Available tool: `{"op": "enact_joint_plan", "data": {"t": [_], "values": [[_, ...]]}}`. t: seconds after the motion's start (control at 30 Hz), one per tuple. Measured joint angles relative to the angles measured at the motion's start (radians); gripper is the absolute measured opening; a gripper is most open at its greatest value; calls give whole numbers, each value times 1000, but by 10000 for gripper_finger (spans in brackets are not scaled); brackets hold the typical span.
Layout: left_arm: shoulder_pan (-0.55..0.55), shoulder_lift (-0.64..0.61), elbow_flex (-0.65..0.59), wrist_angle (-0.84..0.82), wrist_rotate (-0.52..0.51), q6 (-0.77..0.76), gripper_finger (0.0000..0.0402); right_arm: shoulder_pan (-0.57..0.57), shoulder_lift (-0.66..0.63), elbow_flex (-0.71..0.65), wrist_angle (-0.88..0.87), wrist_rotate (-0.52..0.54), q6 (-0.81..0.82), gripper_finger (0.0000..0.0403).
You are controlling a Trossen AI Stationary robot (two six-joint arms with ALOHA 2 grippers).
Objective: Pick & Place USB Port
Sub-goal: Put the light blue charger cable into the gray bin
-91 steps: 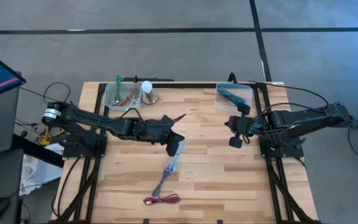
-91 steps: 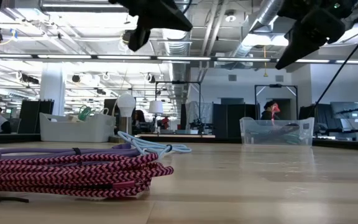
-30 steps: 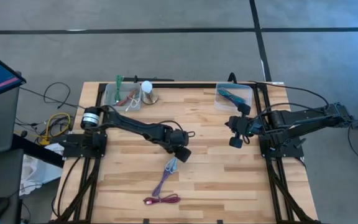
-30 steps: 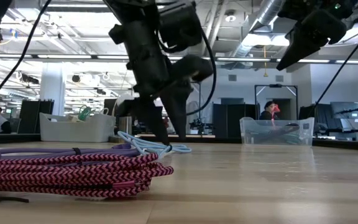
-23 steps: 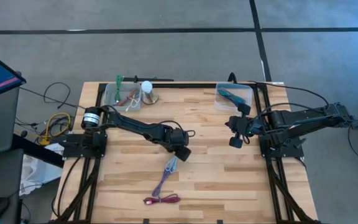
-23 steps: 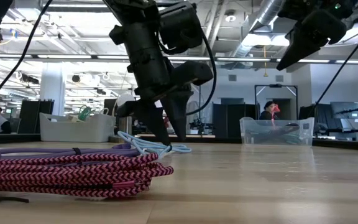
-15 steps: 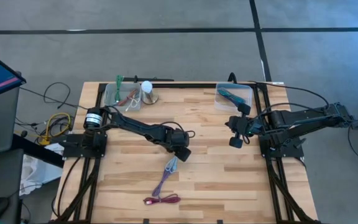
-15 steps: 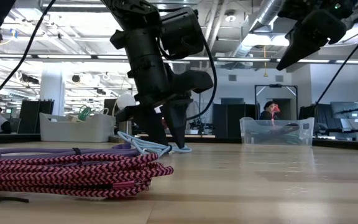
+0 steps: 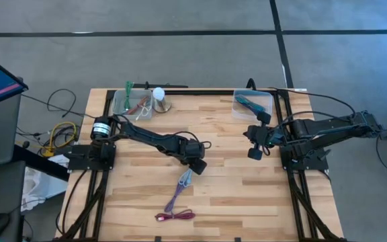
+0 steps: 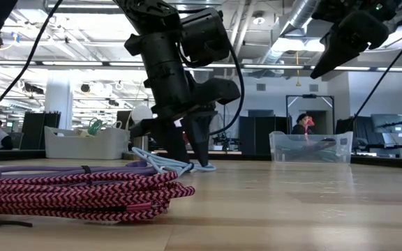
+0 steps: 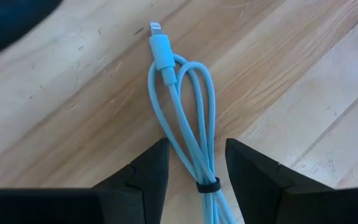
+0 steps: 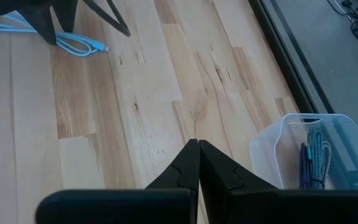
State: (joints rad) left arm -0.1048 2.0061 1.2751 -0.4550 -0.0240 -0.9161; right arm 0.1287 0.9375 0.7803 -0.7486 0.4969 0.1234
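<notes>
A light blue cable [image 11: 188, 93], bundled into loops by a black band [image 11: 208, 185], lies flat on the wooden table [image 9: 240, 195] with its plug [image 11: 159, 46] pointing away from my left gripper. My left gripper [image 11: 194, 146] points steeply down over it, open, one finger on each side of the bundle close to the band, tips at the tabletop [image 10: 189, 162]. In the high view the same cable [image 9: 185, 177] lies just past the purple cable [image 9: 176, 199] and the red-pink cable [image 9: 175, 216]. My right gripper [image 9: 252, 154] hangs shut above the table's right part.
A clear bin [image 9: 132, 102] with odds and ends and a white bulb [image 9: 158, 95] stand at the far left. Another clear bin [image 9: 252, 103] at the far right holds blue cables [image 12: 312, 155]. Bare wood lies between the two arms.
My left gripper has come down a long way over the light blue cable until its fingertips reach the tabletop, its fingers still open. The cable has stayed where it was.
</notes>
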Motion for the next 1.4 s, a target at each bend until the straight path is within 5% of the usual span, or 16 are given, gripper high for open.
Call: {"op": "enact_joint_plan", "data": {"t": [0.27, 0.73, 1.2, 1.4], "values": [[-1, 0, -26, 31, 12, -2, 138, 0, 0, 0, 0, 0, 0, 0], [-4, -11, -100, 135, 12, 12, 9, 0, 0, 0, 0, 0, 0, 0], [38, -282, -104, 98, -161, 236, 6, -1, 0, 0, 0, 1, -1, 0], [72, -423, -102, -121, -346, 291, 6, -1, 0, 0, 0, 1, 0, 0]]}}
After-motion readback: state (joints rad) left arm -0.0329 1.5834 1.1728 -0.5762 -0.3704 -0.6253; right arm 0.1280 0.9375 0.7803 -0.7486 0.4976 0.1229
